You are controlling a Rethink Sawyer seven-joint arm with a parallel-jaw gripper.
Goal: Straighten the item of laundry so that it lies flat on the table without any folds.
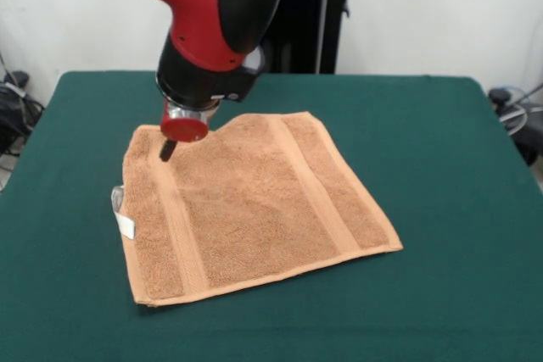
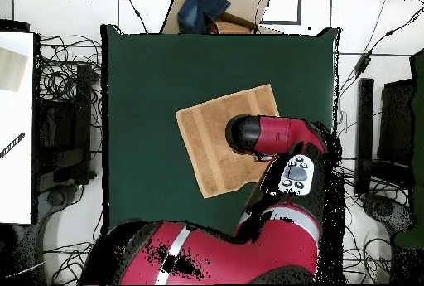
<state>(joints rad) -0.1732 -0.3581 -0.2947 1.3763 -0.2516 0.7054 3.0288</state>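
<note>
The towel (image 1: 254,205) lies spread on the table (image 1: 441,167), turned at an angle to the table's edges, and it looks almost flat. Two woven bands run across it, one near each of two opposite sides. In the front view the towel's near edge runs straight from the near-left corner to the right corner, with a thin shadow under it. A white loop tag (image 1: 123,212) sticks out from the towel's left edge onto the green cloth.

The towel's far-left part sits under the pincer (image 1: 168,150). There the far edge dips in a notch behind the arm's red cap, and the corner left of it looks slightly rounded; whether that is a fold or only the arm blocking the view is unclear. The pincer's dark tip hangs just over or on the towel near that far-left corner; contact cannot be told. Only one dark stub shows below the red cap, so how far the pincer is spread cannot be told.

From overhead, the towel (image 2: 217,146) sits right of the table's (image 2: 141,84) middle, with the arm (image 2: 269,133) covering its right side. Wide bare green lies left of the towel and beyond it; less shows toward the right edge.
</note>
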